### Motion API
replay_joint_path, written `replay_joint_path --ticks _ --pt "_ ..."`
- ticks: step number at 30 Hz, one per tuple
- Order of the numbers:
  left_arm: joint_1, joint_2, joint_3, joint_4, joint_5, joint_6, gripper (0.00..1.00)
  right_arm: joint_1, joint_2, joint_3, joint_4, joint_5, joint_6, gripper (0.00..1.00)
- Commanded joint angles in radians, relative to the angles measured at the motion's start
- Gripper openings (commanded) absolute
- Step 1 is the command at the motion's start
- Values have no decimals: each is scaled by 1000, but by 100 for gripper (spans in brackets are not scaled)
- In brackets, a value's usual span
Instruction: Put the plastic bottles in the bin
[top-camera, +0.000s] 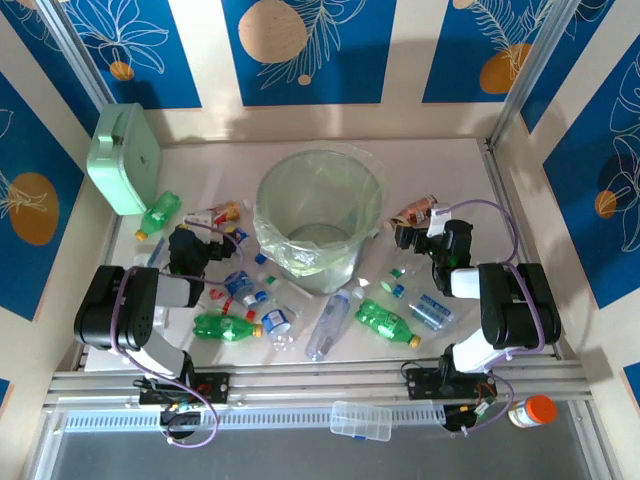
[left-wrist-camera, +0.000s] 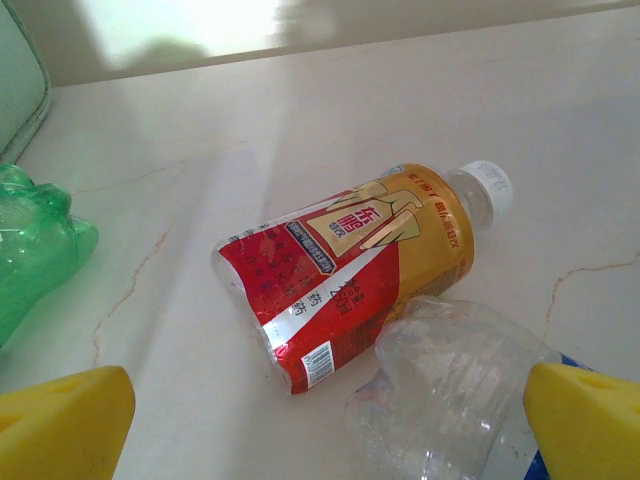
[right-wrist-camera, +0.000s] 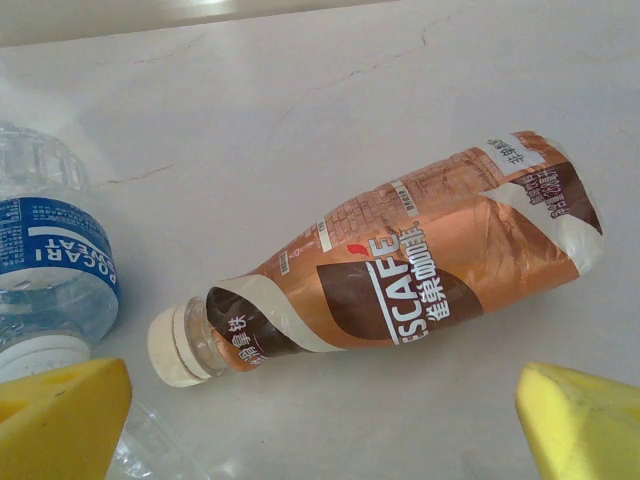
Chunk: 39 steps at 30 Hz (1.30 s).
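I have the bin upright on the bench, with the plastic bottles lying on their sides to its left, to its right and across its near side. My left pincer sits left of the bin, its yellow fingers spread wide and gripping nothing. Just beyond it a red-and-gold bottle lies flat, its long axis on a slant, white cap towards the bin and crumpled base away from it. A crushed clear bottle lies low between the fingers against that bottle's near flank (touching, as far as I can judge). A green bottle lies on the side further from the bin. My right pincer is right of the bin, likewise spread wide and holding nothing. Ahead of it a brown coffee bottle lies flat and slanted, cream cap towards the bin and dented base away. A blue-labelled clear bottle lies on its bin side, apart from it. A mint-green case stands well left of the bin, on the far side.
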Motion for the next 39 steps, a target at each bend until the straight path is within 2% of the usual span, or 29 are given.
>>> replay_joint_path --ticks 1,10,12,16,39 --pt "3 -8 8 -3 7 3 99 4 -18 21 4 10 4 99" --pt "3 -7 8 -3 7 3 99 3 -18 21 3 9 5 99" --pt "3 -7 8 -1 7 3 99 -15 -19 18 7 -25 16 99" --pt "3 -7 8 -3 7 3 99 4 -17 21 4 10 4 99" --pt "3 -13 8 -5 14 4 99 5 -21 17 11 7 2 99"
